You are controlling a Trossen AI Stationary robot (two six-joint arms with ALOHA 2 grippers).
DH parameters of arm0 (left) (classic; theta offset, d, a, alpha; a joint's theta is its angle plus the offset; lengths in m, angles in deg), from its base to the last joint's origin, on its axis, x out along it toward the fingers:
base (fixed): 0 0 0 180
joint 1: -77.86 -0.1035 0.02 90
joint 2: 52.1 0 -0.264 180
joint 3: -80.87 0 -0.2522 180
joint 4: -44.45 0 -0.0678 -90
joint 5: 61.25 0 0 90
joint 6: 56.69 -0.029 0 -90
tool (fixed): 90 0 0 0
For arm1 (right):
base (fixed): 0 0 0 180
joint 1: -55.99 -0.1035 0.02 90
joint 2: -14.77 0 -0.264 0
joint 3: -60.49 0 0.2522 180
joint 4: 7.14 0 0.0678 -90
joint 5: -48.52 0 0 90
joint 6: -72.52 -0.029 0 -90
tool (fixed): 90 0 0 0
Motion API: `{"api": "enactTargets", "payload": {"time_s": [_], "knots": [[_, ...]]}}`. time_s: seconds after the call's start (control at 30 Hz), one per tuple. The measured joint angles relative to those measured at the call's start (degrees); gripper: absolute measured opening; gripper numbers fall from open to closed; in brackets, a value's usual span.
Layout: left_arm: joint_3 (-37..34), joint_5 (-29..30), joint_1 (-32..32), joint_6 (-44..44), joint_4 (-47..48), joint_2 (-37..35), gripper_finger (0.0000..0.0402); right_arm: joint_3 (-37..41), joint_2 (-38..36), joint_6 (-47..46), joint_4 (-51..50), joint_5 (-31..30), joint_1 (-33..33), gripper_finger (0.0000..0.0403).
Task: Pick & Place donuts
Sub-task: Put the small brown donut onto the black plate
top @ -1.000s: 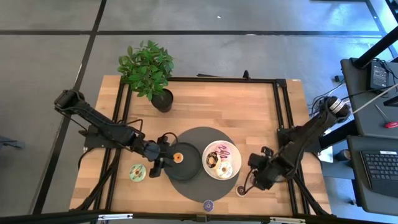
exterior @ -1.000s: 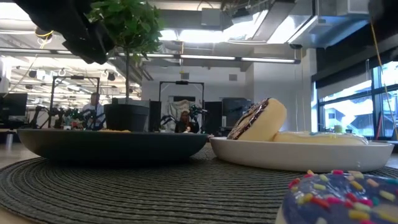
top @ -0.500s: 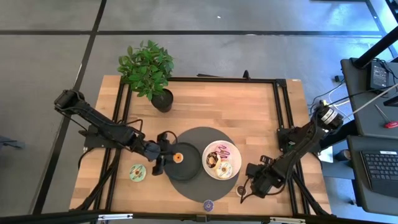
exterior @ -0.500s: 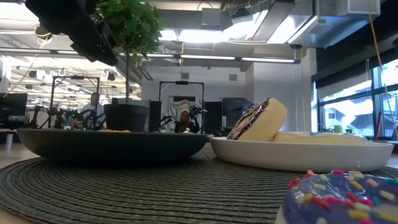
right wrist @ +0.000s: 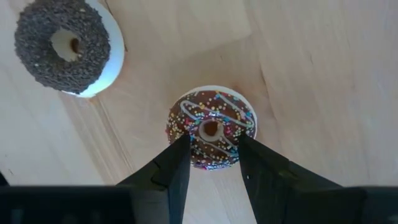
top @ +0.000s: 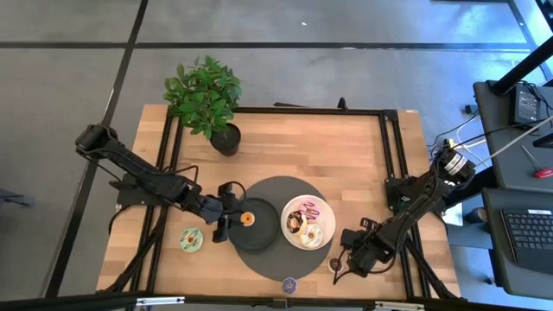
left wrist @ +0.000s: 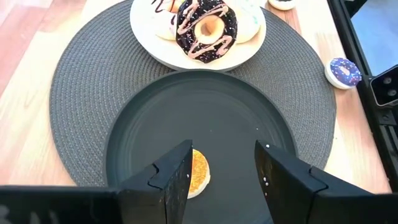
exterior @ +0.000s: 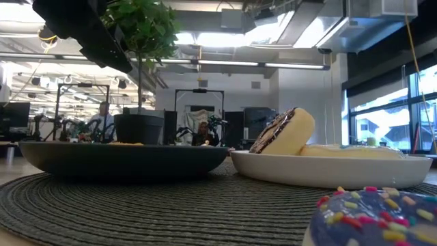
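My right gripper [right wrist: 213,163] is open near the table's near right corner. Its fingers stand on either side of a brown mini donut with sprinkles [right wrist: 211,127], which lies flat on the wood. I cannot tell whether they touch it. A second brown mini donut [right wrist: 65,43] lies close by. My left gripper [left wrist: 222,171] is open over the dark grey plate [left wrist: 155,124]. An orange mini donut [left wrist: 199,173] lies on that plate beside one finger. Larger iced donuts [top: 304,225] sit on the white plate [left wrist: 149,43]. A green donut [top: 191,240] and a purple mini donut [top: 289,284] lie on the table.
Both plates rest on a round woven grey mat [top: 285,192]. A potted plant [top: 207,99] stands at the far left of the table. Black frame rails [top: 393,155] run along the table's sides. Bare wood lies between the mat and the far edge.
My right gripper has moved toward the table's near edge and down, coming over the brown mini donuts. The donuts and plates have stayed where they were.
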Motion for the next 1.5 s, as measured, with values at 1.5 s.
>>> {"api": "enactTargets", "payload": {"time_s": [1.5], "knots": [[0.0, 1.0, 0.0, 0.0, 0.0, 0.0, 0.0169, 0.1, -0.4, -30.0, -1.1, -3.0, 0.3, 0.0073]]}}
